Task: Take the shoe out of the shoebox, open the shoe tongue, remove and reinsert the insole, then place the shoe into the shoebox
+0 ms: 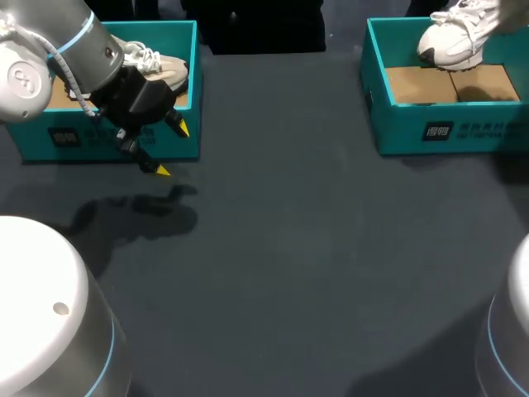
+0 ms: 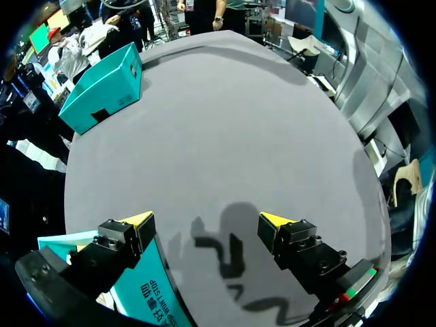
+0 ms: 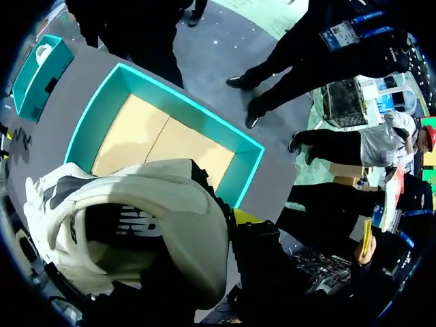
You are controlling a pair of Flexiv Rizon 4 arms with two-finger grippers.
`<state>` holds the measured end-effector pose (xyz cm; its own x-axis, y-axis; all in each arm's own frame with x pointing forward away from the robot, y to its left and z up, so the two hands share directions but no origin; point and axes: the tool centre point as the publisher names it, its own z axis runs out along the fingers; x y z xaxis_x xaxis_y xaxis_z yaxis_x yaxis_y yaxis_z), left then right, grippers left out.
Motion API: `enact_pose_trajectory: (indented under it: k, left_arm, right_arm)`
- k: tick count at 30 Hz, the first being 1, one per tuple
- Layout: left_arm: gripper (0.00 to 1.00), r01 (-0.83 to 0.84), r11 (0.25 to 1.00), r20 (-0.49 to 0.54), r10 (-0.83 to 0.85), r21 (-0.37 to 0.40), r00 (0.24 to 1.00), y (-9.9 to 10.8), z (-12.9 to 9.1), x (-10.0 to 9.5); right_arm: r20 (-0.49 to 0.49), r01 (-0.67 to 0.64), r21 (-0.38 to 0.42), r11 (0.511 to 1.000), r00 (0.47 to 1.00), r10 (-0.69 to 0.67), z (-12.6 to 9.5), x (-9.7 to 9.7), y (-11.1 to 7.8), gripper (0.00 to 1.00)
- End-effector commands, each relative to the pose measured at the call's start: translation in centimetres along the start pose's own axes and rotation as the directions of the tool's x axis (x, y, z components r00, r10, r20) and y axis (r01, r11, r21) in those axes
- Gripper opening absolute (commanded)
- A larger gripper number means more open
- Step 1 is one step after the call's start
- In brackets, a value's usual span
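Right hand clenched on a white shoe above the right shoebox, left hand released; tongue, insole and return apparently remain.

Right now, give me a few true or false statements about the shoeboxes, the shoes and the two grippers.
1. The left gripper is open and holds nothing. True.
2. The left shoebox is empty. False: a pale shoe lies in it.
3. The white shoe is in the right gripper, above the right shoebox. True.
4. A second shoe lies on the right shoebox's floor. False: its brown cardboard floor is bare.
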<state>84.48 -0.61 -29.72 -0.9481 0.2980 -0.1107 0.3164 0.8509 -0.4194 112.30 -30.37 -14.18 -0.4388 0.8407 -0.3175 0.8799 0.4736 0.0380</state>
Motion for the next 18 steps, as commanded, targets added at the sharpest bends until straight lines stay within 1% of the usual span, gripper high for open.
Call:
enact_pose_trajectory:
  k: [1,3,7,8,10,13,15,16,18]
  left_arm:
    - [1.00,0.000,1.000,0.000,0.000,-0.003,1.000,0.0,0.0,0.0]
    - [1.00,0.000,1.000,0.000,0.000,-0.003,1.000,0.0,0.0,0.0]
    - [1.00,0.000,1.000,0.000,0.000,-0.003,1.000,0.0,0.0,0.0]
    - [1.00,0.000,1.000,0.000,0.000,-0.003,1.000,0.0,0.0,0.0]
    - [1.00,0.000,1.000,0.000,0.000,-0.003,1.000,0.0,0.0,0.0]
    - [1.00,0.000,1.000,0.000,0.000,-0.003,1.000,0.0,0.0,0.0]
    - [1.00,0.000,1.000,0.000,0.000,-0.003,1.000,0.0,0.0,0.0]
    - [1.00,0.000,1.000,0.000,0.000,-0.003,1.000,0.0,0.0,0.0]
    - [1.00,0.000,1.000,0.000,0.000,-0.003,1.000,0.0,0.0,0.0]
  right_arm:
    - [-0.021,-0.060,0.022,0.998,0.998,0.060,0.0,-0.7,0.8,0.00]
    - [-0.058,-0.156,0.026,0.987,0.986,0.158,0.6,-1.1,0.3,0.00]
    - [-0.066,-0.262,0.010,0.965,0.963,0.262,1.6,-1.4,-1.3,0.00]
    - [-0.056,-0.310,0.018,0.950,0.949,0.311,1.9,-1.6,-1.7,0.00]
    - [-0.066,-0.335,0.014,0.942,0.940,0.335,2.3,-1.7,-2.5,0.00]
    - [-0.046,-0.414,0.004,0.910,0.909,0.413,2.8,-1.6,-3.4,0.00]
    - [-0.059,-0.449,-0.010,0.894,0.892,0.448,3.1,-1.5,-4.0,0.00]
    - [-0.033,-0.483,-0.002,0.876,0.875,0.483,3.2,-1.5,-4.2,0.00]
    - [-0.033,-0.483,-0.002,0.876,0.875,0.483,3.2,-1.5,-4.2,0.00]
